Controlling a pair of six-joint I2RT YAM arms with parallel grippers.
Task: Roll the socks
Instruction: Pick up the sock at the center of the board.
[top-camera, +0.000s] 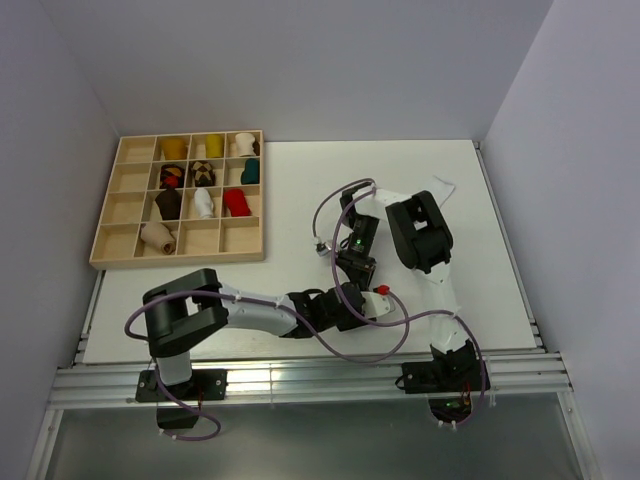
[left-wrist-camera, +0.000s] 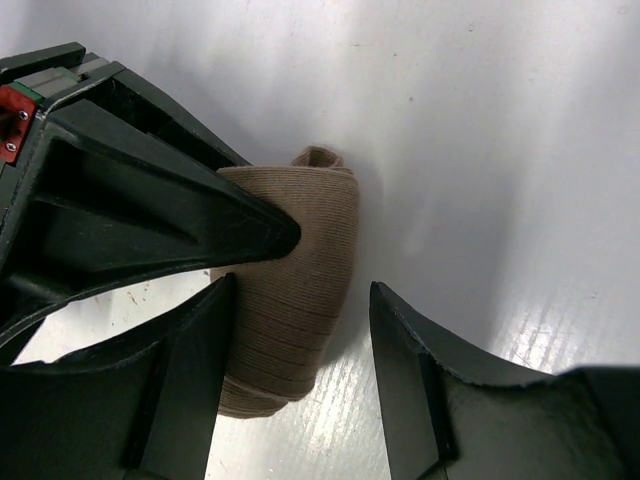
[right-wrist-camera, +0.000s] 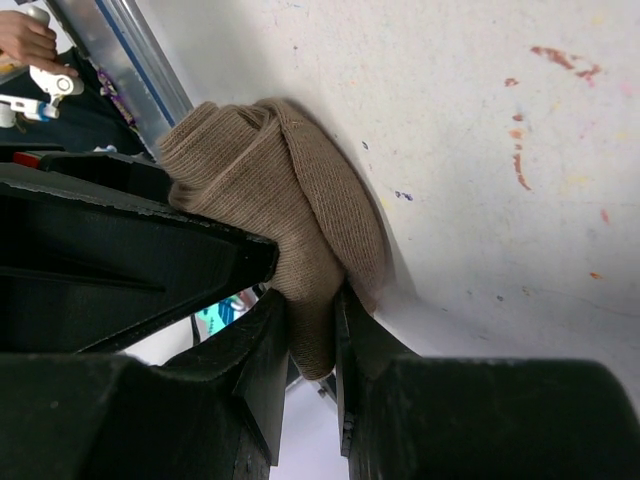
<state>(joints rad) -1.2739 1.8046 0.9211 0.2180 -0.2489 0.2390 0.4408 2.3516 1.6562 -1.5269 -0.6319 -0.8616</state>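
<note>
Closest to you in the left wrist view, the left gripper (left-wrist-camera: 300, 288) holds its two blocky, matte-black fingers spread around the brown sock (left-wrist-camera: 295, 265). One finger touches the sock's side and the other stands apart, with bare bench showing in the gap, so it grips nothing. The sock is a soft, fine-ribbed knit rolled into a stubby cylinder, with a small fold poking out of its far end. A pointed black finger of the right gripper (right-wrist-camera: 308, 325) reaches in from the side and presses into the roll. Through the right wrist camera you see that gripper nearly closed, pinching a thick fold of the knit between its fingers, the bundle's layered folds bulging beyond them. The roll lies on the bench (top-camera: 470, 220), a smooth, glossy white surface flecked with small red and blue marks. It sits roughly midway along the bench, nearer the near edge than the far one; from above, the two meeting wrists hide it. At the bench's far left corner sits a shallow wooden tray (top-camera: 180, 259) divided into square compartments, several holding rolled bundles (top-camera: 237, 203) in mustard, white, teal and red.
</note>
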